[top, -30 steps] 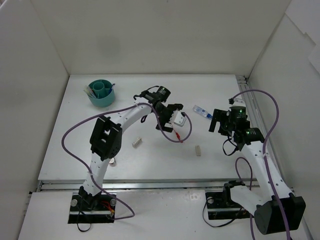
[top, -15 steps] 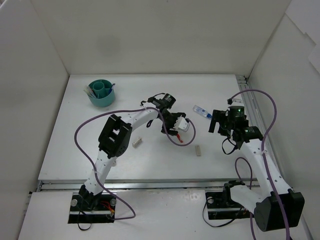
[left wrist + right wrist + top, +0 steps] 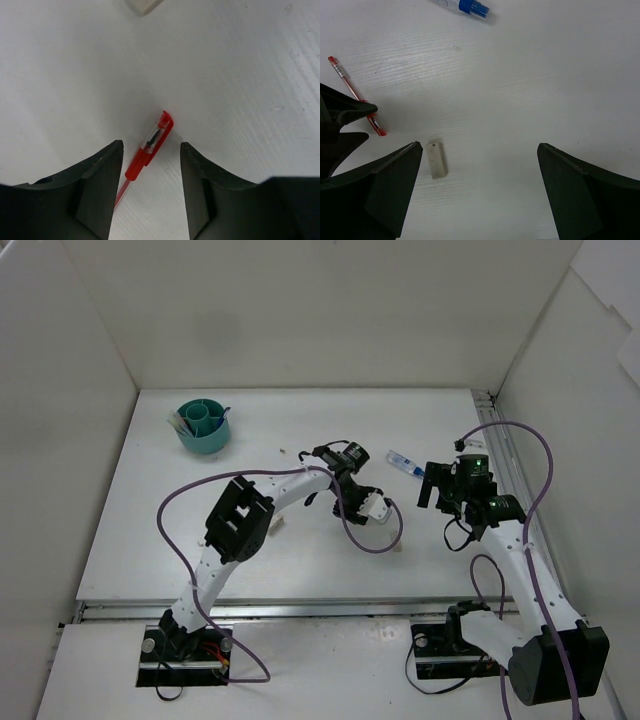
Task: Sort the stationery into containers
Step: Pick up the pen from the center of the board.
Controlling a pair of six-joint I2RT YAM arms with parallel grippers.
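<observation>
1. Since a second ago, left tool (image 3: 151, 146) has moved rightward and narrowed, jaws half-open astride red pen (image 3: 159, 130), not touching it.
2. Pen lies flat on worktop (image 3: 240, 75).
3. Right tool (image 3: 480, 145) gapes wide, empty, above bare worktop.
</observation>
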